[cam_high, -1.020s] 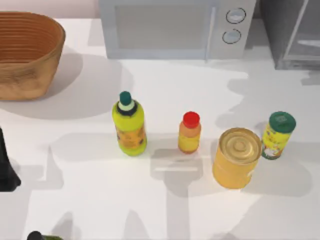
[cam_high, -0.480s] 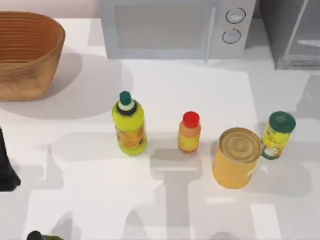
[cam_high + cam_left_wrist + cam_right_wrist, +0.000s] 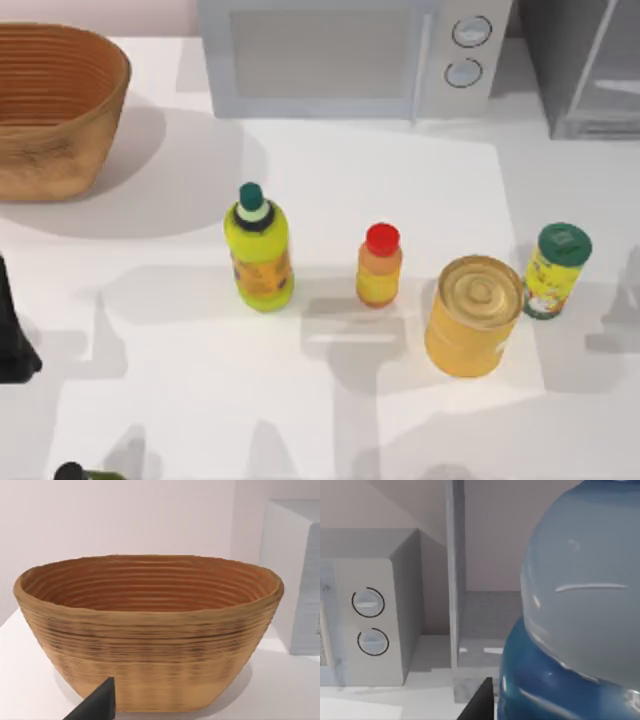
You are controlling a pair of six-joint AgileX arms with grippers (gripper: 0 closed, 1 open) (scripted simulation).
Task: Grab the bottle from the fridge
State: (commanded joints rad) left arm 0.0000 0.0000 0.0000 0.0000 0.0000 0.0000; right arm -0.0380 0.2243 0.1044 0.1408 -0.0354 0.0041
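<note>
The bottle [image 3: 580, 595], pale and whitish with a bright blue part, looms very close in the right wrist view. One dark finger [image 3: 479, 702] of my right gripper rests against it, and the gripper holds it. Behind the bottle stands the fridge [image 3: 451, 580], its grey door frame upright and its interior floor visible. Seen from above, the fridge [image 3: 585, 70] is at the back right corner of the table. My left gripper [image 3: 95, 706] is parked at the table's left edge [image 3: 10, 340], facing the basket.
A woven basket [image 3: 50, 110] sits back left and a light-grey microwave [image 3: 350, 55] at the back centre. Mid-table stand a yellow-green bottle [image 3: 260, 250], an orange bottle [image 3: 380, 265], a yellow can [image 3: 472, 315] and a green-lidded jar [image 3: 555, 270].
The arm's shadow on the right side of the table has slid from near the fridge toward the front right. The objects on the table have not moved.
</note>
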